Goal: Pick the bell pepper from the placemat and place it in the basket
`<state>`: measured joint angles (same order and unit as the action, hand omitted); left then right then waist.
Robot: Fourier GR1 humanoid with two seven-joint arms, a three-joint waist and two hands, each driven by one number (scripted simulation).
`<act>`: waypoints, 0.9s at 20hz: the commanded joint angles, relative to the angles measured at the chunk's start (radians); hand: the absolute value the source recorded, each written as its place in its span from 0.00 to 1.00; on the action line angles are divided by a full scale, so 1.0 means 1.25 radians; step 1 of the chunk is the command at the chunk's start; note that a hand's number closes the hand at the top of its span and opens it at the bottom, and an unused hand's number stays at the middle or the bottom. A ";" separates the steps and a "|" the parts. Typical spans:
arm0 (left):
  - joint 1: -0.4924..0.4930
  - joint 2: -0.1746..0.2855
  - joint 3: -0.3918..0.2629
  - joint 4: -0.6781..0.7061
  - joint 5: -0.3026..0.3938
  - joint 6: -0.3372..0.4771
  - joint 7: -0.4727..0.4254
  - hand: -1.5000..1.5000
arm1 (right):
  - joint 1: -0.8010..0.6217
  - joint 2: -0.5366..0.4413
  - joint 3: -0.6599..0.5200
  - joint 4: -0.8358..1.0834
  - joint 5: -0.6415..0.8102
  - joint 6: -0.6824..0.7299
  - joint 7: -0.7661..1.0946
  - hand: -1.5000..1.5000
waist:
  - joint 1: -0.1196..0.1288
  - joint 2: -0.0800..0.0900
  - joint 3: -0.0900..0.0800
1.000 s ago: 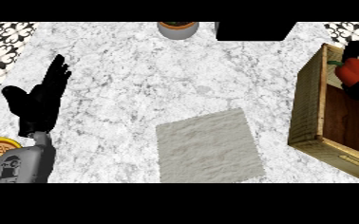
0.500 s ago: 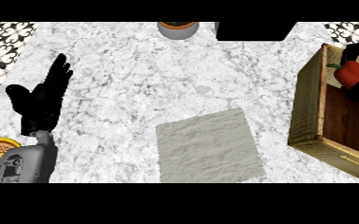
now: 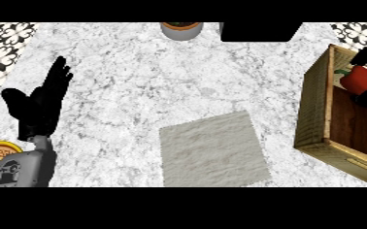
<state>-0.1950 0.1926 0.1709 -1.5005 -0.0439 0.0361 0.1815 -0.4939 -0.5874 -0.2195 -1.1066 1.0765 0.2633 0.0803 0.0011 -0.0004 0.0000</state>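
1. White-and-grey marble counter (image 3: 136,92) fills the view, with patterned tiles showing at its upper corners.
2. At the far left the left hand (image 3: 39,107) rests open, fingers straight and pointing up, thumb spread; it holds nothing, and its grey forearm (image 3: 32,165) enters from the lower edge.
3. A grey pot (image 3: 181,29) sits at the top edge, with a black block (image 3: 259,31) to its right.
4. The pale grey placemat (image 3: 211,150) lies bare below centre, slightly turned.
5. The wooden basket (image 3: 315,111) stands at the right edge, well apart from the placemat.
6. The red bell pepper (image 3: 356,80) is held by the right hand over the basket, cut by the picture's edge.
7. Just above it shows a black sliver of the right hand (image 3: 362,57).
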 commanded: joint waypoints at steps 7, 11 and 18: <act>0.004 -0.014 -0.021 -0.041 -0.012 0.013 0.050 0.50 | -0.056 0.104 -0.113 -0.089 -0.145 -0.053 0.057 0.00 | 0.003 -0.002 0.000; 0.012 -0.024 -0.016 -0.004 -0.007 0.010 -0.004 0.50 | -0.093 0.070 -0.241 -0.113 -0.269 -0.012 0.089 0.00 | -0.006 -0.004 -0.001; 0.014 -0.015 -0.008 -0.020 -0.019 0.025 0.009 0.50 | 0.003 0.035 -0.426 -0.183 -0.438 0.043 0.138 0.00 | -0.019 -0.005 0.000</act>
<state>-0.1841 0.1828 0.1690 -1.5141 -0.0523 0.0511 0.1871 -0.5261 -0.5204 -0.6332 -1.2980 0.6401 0.2755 0.2182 -0.0151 -0.0058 -0.0003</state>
